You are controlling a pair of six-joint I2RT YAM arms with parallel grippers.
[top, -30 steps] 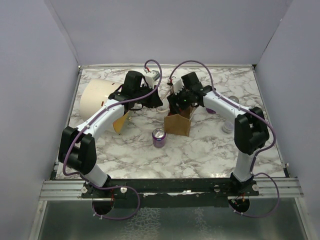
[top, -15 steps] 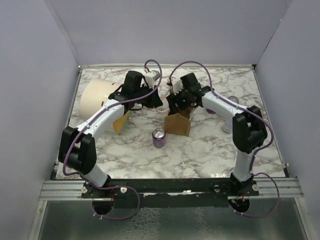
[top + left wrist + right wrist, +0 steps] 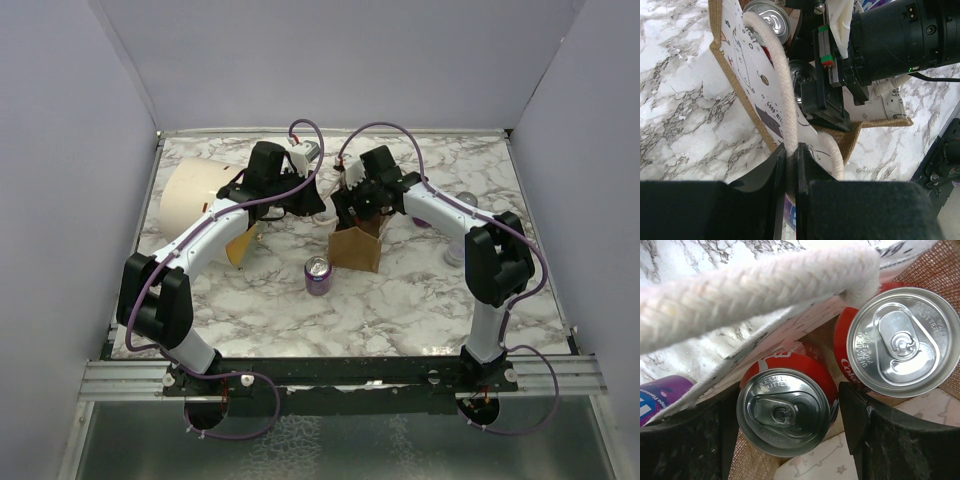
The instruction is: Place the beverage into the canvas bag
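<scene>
Reaching into the canvas bag (image 3: pixel 356 250).
Overhead: purple can (image 3: pixel 318 275) just beside it. Left wrist: left gripper (image 3: pixel 789 155) pinching its rope handle (image 3: pixel 782 85). Right wrist: right gripper (image 3: pixel 785 410) spread wide astride red cola can (image 3: pixel 782 412) inside the bag; cannot tell whether gripped.

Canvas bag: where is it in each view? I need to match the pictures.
Top external: bag at centre, under the right gripper.
Left wrist: fills the middle; left gripper pinches its handle.
Right wrist: seen from above, wall top right, cans inside.
Shared landmark: the handle, also across the right wrist view's top.
</scene>
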